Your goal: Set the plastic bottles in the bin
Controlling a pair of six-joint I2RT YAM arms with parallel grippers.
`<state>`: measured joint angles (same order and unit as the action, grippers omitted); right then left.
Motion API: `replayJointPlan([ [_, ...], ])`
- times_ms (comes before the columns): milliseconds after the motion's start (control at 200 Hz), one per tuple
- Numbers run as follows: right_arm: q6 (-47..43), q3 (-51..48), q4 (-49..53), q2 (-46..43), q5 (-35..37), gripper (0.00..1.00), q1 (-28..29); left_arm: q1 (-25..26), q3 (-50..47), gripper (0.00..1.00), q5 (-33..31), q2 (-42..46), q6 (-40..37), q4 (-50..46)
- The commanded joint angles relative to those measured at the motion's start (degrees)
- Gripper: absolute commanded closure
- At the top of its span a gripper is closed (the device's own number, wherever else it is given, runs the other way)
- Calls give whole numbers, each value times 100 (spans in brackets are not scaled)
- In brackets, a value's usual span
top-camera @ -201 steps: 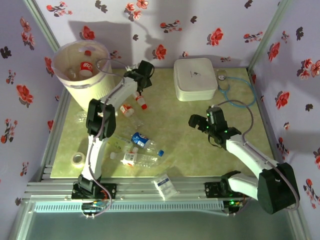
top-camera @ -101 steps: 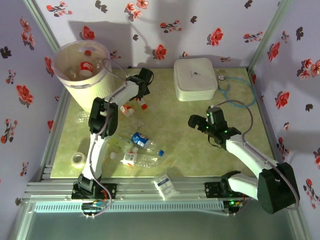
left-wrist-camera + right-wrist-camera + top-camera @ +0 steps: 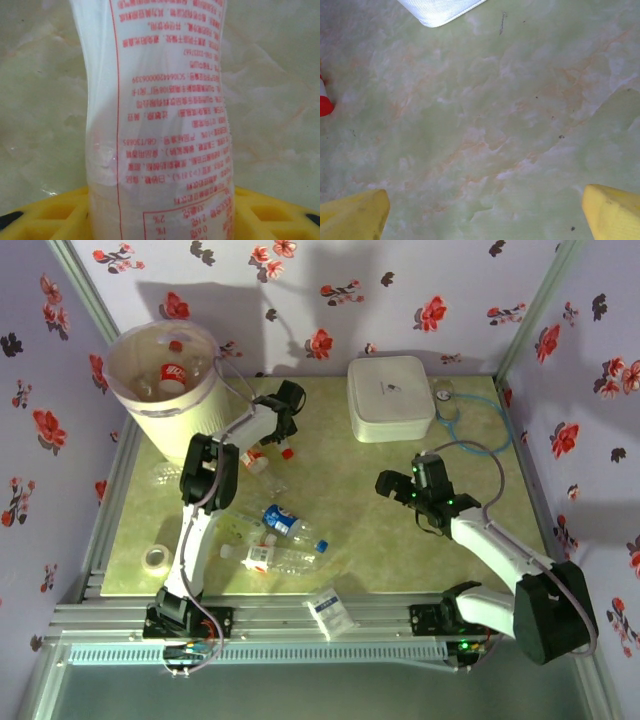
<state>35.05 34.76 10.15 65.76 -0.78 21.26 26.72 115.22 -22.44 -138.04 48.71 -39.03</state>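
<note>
A red-printed plastic bottle [image 3: 160, 125] lies on the desk [image 3: 280, 100] just right of the bin [image 3: 150, 420], between the left fingers [image 3: 45, 217]; whether they grip it I cannot tell. The right fingers [image 3: 355, 212] stand wide apart over bare desk.

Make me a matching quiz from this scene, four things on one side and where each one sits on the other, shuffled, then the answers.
Things:
1. bin
2. white box
3. blue-labelled bottle
4. tape roll

Places:
A. lying flat, left of centre
B. far left corner
C. near left edge
D. far side, right of centre

Pairs: 1-B, 2-D, 3-A, 4-C.
</note>
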Motion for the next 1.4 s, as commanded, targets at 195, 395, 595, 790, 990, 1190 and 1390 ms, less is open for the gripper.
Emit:
replayJointPlan([
  [195,119,62,-220,202,-187,1,-20,370,460,50,21,696,-742,-159],
  [395,100,38,-176,105,-107,1,-23,646,1083,56,179,1220,-1395,-312],
  [595,132,-8,-153,-4,-100,1,-19,844,1456,61,533,1967,-2008,-520],
  [790,107,-33,-163,-45,-89,1,-22,771,1413,66,574,2915,-2545,-481],
  [990,102,-24,-230,-15,-138,1,-24,-24,1114,68,541,3805,-2683,-553],
  [1190,71,3,-343,165,-216,1,-24,-1358,362,76,540,4458,-2656,-223],
  [1390,140,-2,-430,274,-344,1,-16,-2394,530,80,776,3802,-2664,-486],
])
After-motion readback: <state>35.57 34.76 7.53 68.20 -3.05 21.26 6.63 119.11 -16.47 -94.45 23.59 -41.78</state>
